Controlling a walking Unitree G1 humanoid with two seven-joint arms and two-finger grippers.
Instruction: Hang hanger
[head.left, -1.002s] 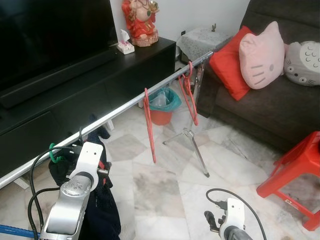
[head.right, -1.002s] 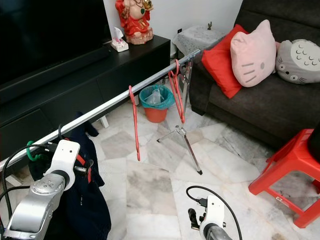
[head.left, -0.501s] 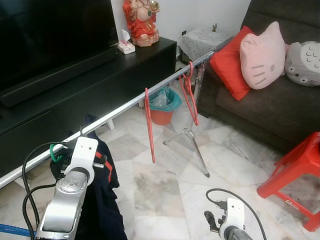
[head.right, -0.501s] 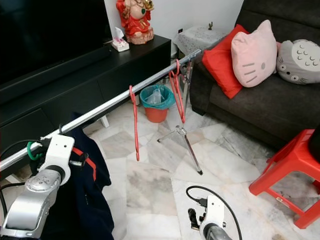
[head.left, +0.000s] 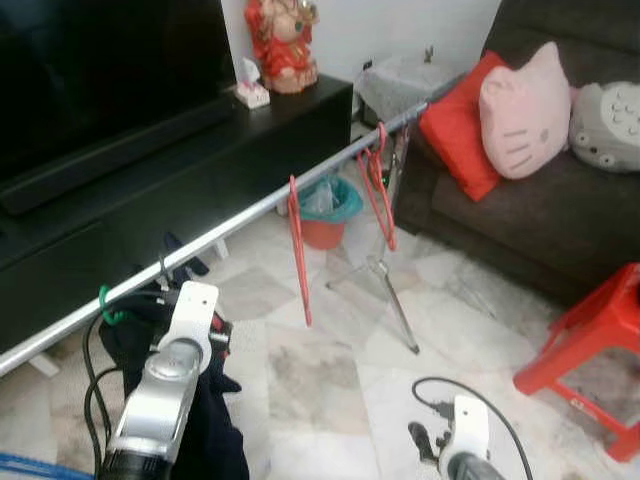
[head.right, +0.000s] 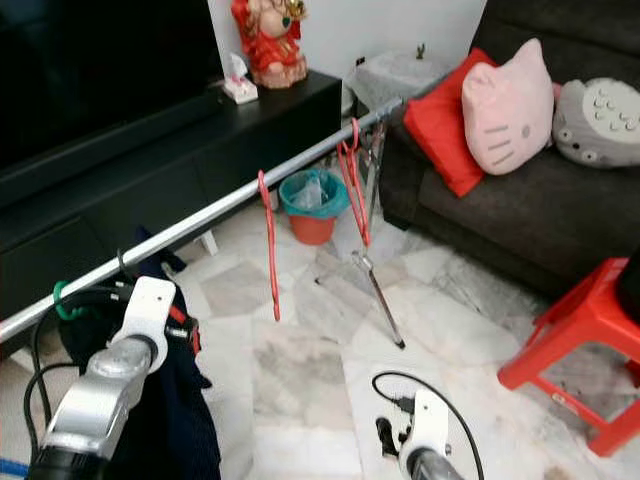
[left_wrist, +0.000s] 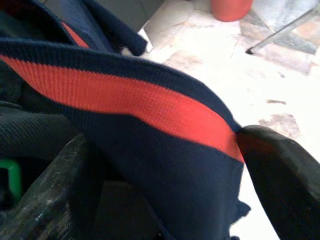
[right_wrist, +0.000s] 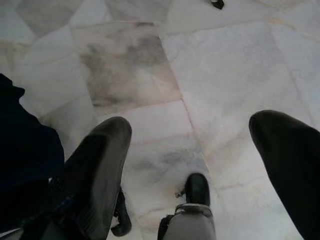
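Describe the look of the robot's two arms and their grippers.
The left arm is silver with a white wrist block and looping black cables. The right arm also ends in white, with one black cable. Both grippers have thick black fingers.

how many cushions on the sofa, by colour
red cushion: 1
pink cat-face cushion: 1
grey plush cushion: 1
total: 3

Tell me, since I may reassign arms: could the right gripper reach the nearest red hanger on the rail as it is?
Probably not: the right gripper hangs low over the floor, open, well below the rail and red hanger.
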